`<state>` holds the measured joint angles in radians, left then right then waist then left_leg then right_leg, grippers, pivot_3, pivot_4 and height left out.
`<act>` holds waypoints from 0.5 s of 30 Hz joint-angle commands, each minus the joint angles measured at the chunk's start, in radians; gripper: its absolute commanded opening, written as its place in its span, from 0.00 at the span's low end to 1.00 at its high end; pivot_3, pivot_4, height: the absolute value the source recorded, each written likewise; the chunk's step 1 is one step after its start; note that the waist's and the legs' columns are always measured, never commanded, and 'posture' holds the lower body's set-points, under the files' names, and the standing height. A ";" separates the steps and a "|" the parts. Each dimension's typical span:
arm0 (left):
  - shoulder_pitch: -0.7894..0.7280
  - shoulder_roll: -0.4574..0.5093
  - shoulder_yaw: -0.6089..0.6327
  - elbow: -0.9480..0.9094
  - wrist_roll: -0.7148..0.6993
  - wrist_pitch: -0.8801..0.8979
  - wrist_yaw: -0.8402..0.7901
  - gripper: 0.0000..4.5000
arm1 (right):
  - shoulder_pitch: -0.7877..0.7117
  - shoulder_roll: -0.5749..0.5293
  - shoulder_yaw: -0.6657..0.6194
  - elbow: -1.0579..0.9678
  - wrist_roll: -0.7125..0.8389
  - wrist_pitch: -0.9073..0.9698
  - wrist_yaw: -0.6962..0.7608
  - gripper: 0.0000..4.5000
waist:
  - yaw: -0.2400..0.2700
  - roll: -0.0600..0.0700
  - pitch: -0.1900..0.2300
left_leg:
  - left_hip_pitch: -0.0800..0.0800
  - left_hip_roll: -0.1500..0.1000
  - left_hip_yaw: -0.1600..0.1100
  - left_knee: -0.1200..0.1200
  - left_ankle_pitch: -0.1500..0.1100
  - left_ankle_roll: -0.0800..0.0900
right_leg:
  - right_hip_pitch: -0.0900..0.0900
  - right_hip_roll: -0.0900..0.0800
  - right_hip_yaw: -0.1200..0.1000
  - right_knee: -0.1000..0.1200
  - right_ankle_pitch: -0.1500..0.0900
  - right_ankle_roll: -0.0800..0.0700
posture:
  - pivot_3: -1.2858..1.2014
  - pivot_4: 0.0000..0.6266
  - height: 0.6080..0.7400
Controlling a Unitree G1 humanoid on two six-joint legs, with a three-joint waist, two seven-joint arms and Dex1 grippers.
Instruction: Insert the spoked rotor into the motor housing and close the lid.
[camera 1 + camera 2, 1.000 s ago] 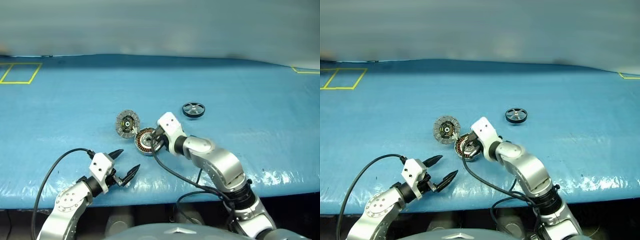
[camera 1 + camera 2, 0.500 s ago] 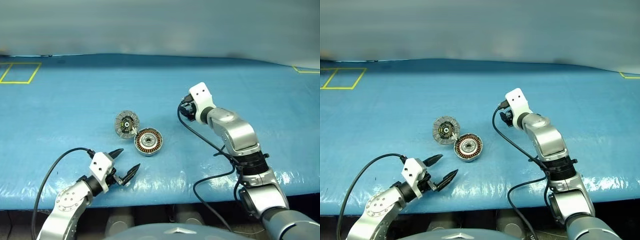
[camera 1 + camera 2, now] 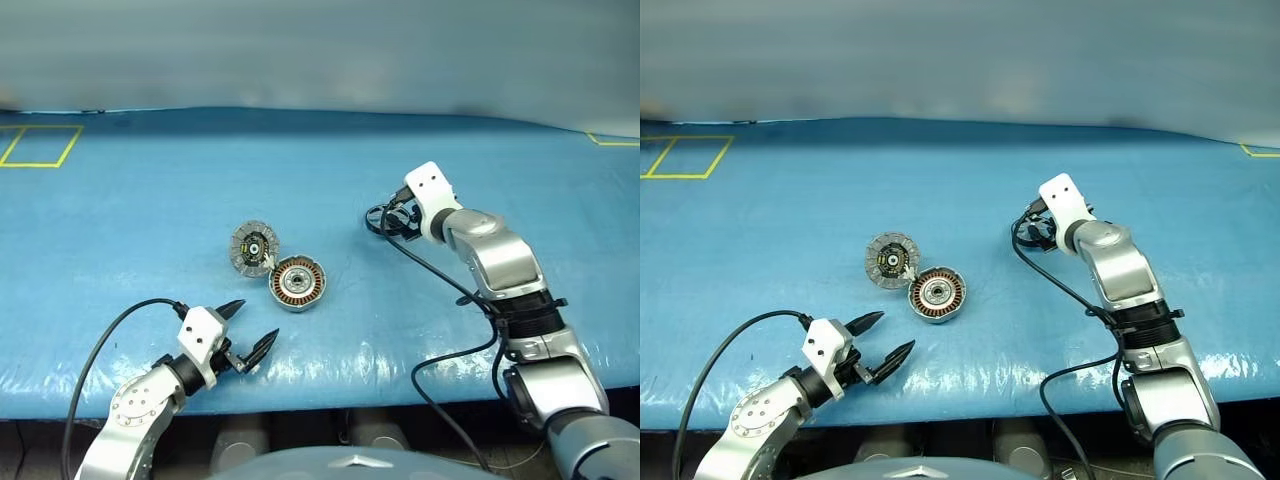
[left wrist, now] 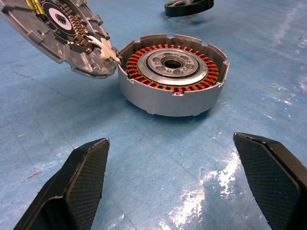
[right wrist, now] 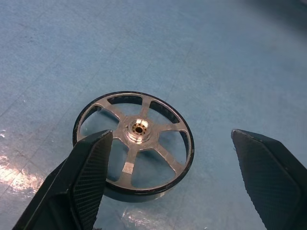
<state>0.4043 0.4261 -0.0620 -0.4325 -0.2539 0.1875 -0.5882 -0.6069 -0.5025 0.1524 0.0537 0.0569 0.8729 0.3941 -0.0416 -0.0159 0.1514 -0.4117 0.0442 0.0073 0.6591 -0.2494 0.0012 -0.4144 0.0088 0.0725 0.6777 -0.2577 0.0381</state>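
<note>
Since one second ago, the right gripper (image 5: 168,182) has left the housing (image 3: 296,283) and swung out to the rotor (image 5: 134,145). It was closed low at the housing rim then; its fingers (image 5: 88,177) now stand wide apart and hold nothing. In the right wrist view, the rotor lies flat on the blue table cover (image 3: 140,220) just ahead of the gripper. One finger overlaps the rotor's near rim in that view; whether it touches cannot be determined. The other finger stands well off to the far side. The rotor itself has not moved.

The housing sits open near the table centre, with its copper windings and silver centre exposed. The lid (image 3: 254,247) is joined to the housing edge and leans back, inner face up. Neither part has shifted.

The left gripper (image 3: 248,327) remains in place near the front table edge, fingers wide apart and empty, pointing toward the housing.

Assessment: work at the housing appears complete, and the sequence has advanced to rotor pickup. The gripper is off-centre over the rotor. It likely needs to shift so that both fingers bracket the rim before closing. The thin, flat rim gives little grip surface, so a slip is possible. Insertion and lid closure are not yet done.
</note>
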 commanded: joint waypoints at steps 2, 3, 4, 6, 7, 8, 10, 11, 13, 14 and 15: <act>-0.003 -0.009 -0.008 -0.010 0.003 -0.022 0.003 1.00 | -0.008 -0.005 0.001 0.010 -0.013 -0.004 0.021 0.93 | 0.001 0.000 0.000 | 0.000 0.000 0.000 0.000 0.000 0.000 | 0.000 0.000 0.000 0.000 0.000 0.000 | 0.52 0.24 1.00; -0.004 -0.009 -0.009 -0.009 0.004 -0.022 0.003 1.00 | -0.009 -0.003 0.002 0.018 -0.015 -0.007 0.024 0.93 | 0.002 0.000 0.000 | 0.000 0.000 0.000 0.000 0.000 0.000 | 0.000 0.000 0.000 0.000 0.000 0.000 | 0.52 0.24 1.00; -0.005 -0.010 -0.009 -0.009 0.005 -0.022 0.003 1.00 | -0.010 -0.001 0.005 0.027 -0.017 -0.009 0.026 0.93 | 0.002 0.000 0.000 | 0.000 0.000 0.000 0.000 0.000 0.000 | 0.000 0.000 0.000 0.000 0.000 0.000 | 0.52 0.24 1.00; -0.005 -0.011 -0.009 -0.008 0.005 -0.023 0.004 1.00 | -0.012 0.003 0.010 0.045 -0.020 -0.016 0.029 0.93 | 0.002 0.000 0.000 | 0.000 0.000 0.000 0.000 0.000 0.000 | 0.000 0.000 0.000 0.000 0.000 0.000 | 0.52 0.24 1.00; -0.006 -0.012 -0.009 -0.008 0.005 -0.024 0.004 1.00 | -0.013 0.006 0.010 0.053 -0.021 -0.018 0.031 0.93 | 0.002 0.000 0.000 | 0.000 0.000 0.000 0.000 0.000 0.000 | 0.000 0.000 0.000 0.000 0.000 0.000 | 0.52 0.24 1.00; -0.006 -0.012 -0.009 -0.007 0.006 -0.024 0.005 1.00 | -0.014 0.008 0.010 0.058 -0.022 -0.020 0.032 0.93 | 0.002 0.000 0.000 | 0.000 0.000 0.000 0.000 0.000 0.000 | 0.000 0.000 0.000 0.000 0.000 0.000 | 0.52 0.24 1.00; -0.005 -0.014 -0.008 -0.007 0.007 -0.025 0.007 1.00 | -0.013 0.012 0.013 0.074 -0.026 -0.027 0.032 0.93 | 0.002 0.000 0.000 | 0.000 0.000 0.000 0.000 0.000 0.000 | 0.000 0.000 0.000 0.000 0.000 0.000 | 0.52 0.24 1.00; -0.004 -0.015 -0.007 -0.008 0.007 -0.025 0.007 1.00 | -0.011 0.013 0.016 0.082 -0.028 -0.029 0.032 0.93 | 0.002 0.000 0.000 | 0.000 0.000 0.000 0.000 0.000 0.000 | 0.000 0.000 0.000 0.000 0.000 0.000 | 0.52 0.24 1.00; -0.001 -0.018 -0.005 -0.008 0.008 -0.026 0.009 1.00 | -0.008 0.018 0.018 0.089 -0.029 -0.032 0.034 0.93 | 0.002 0.000 0.000 | 0.000 0.000 0.000 0.000 0.000 0.000 | 0.000 0.000 0.000 0.000 0.000 0.000 | 0.52 0.24 1.00; 0.000 -0.019 -0.004 -0.009 0.008 -0.027 0.010 1.00 | -0.006 0.020 0.020 0.087 -0.029 -0.033 0.035 0.93 | 0.002 0.000 0.000 | 0.000 0.000 0.000 0.000 0.000 0.000 | 0.000 0.000 0.000 0.000 0.000 0.000 | 0.52 0.24 1.00; 0.001 -0.019 -0.003 -0.009 0.008 -0.027 0.010 1.00 | -0.005 0.022 0.021 0.085 -0.030 -0.032 0.035 0.93 | 0.002 0.000 0.000 | 0.000 0.000 0.000 0.000 0.000 0.000 | 0.000 0.000 0.000 0.000 0.000 0.000 | 0.52 0.24 1.00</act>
<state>0.4023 0.4130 -0.0677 -0.4323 -0.2454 0.1846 -0.5819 -0.6061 -0.4795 0.1802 0.1544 0.0363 0.8575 0.4249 -0.0400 -0.0156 0.1516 -0.4118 0.0440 0.0075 0.6594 -0.2494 0.0012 -0.4141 0.0088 0.0728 0.6778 -0.2575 0.0384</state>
